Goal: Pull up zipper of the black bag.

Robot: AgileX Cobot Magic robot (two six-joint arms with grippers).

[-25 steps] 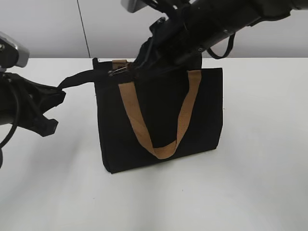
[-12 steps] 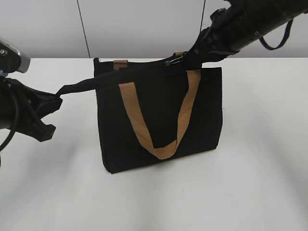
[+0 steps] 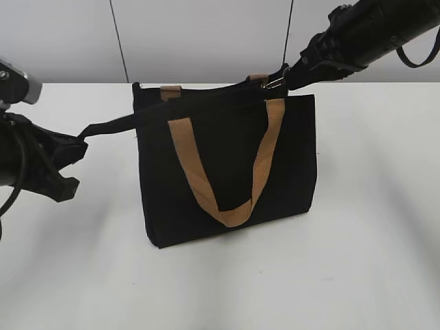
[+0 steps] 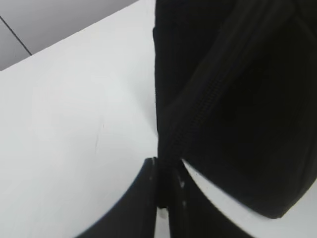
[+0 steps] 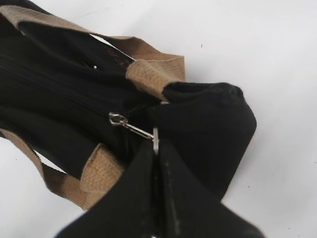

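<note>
The black bag (image 3: 227, 165) stands upright on the white table, its tan handles (image 3: 227, 206) hanging down its front. My right gripper (image 3: 292, 79) is shut on the silver zipper pull (image 3: 273, 84) at the right end of the bag's top edge. In the right wrist view the zipper pull (image 5: 133, 128) runs into my shut right gripper (image 5: 157, 148). My left gripper (image 3: 77, 143) is shut on a black fabric tail (image 3: 110, 126) stretched out from the bag's top left corner. The left wrist view shows that tail (image 4: 166, 158) pinched in my left gripper (image 4: 164, 198).
The white table (image 3: 344, 261) spreads around the bag. A grey wall (image 3: 206, 34) with a dark seam stands behind it. The right arm (image 3: 371, 27) reaches in from the top right, the left arm (image 3: 27, 158) from the left edge.
My right gripper has drawn the zipper pull from near the top left of the bag along the top edge to its right end. The left gripper kept hold of the tail.
</note>
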